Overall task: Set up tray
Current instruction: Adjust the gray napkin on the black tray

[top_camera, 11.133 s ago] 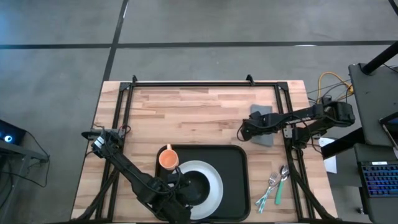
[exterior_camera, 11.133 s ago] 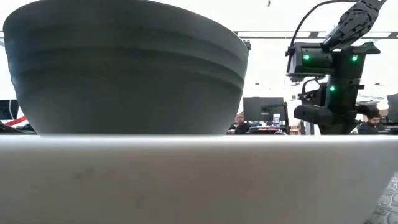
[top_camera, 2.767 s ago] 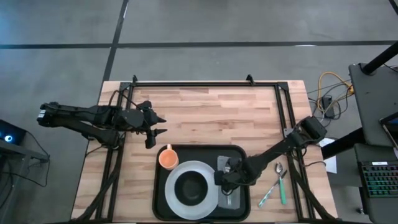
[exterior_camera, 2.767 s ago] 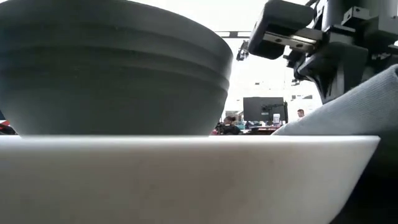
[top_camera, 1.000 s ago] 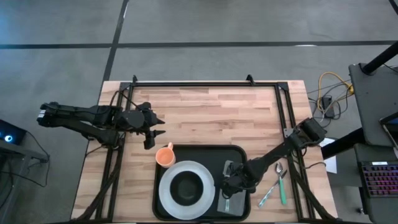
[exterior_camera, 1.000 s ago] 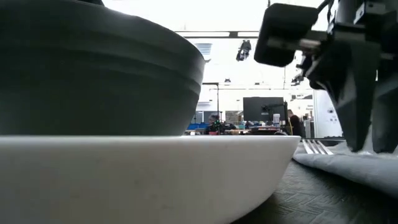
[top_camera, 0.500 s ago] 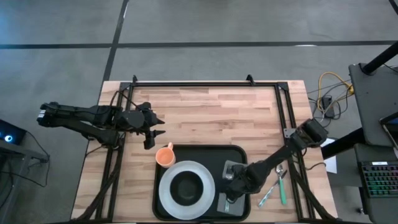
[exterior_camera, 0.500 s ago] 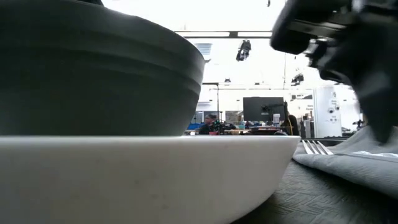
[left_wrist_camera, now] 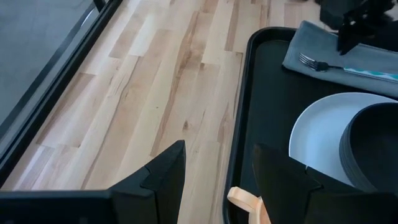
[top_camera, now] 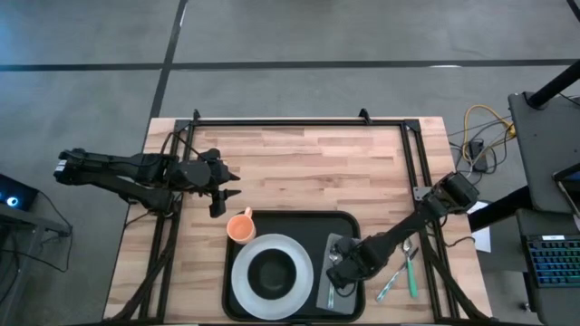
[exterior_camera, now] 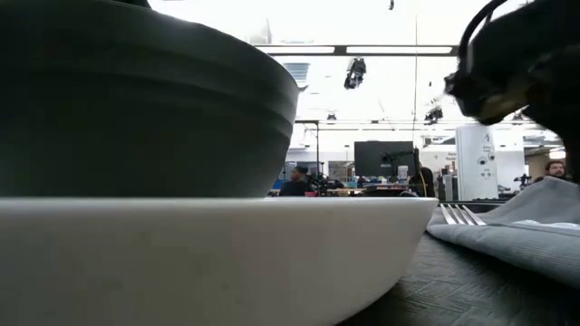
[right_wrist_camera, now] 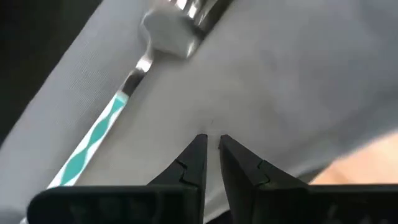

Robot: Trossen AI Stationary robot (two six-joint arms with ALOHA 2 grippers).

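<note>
Fork [right_wrist_camera: 134,71] lay on the napkin [top_camera: 332,272] in the tray [top_camera: 349,226]; right end effector [right_wrist_camera: 210,144], nearly closed and empty, probably needed the spoon [top_camera: 405,256] next.

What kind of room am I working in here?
Probably a robotics lab or open workshop: a wooden table in a black frame on a concrete floor, monitors and people at desks behind, ceiling lights.

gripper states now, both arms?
Left gripper: open, empty, hovering over the table beside the tray.
Right gripper: nearly shut, empty, over the napkin.
</note>
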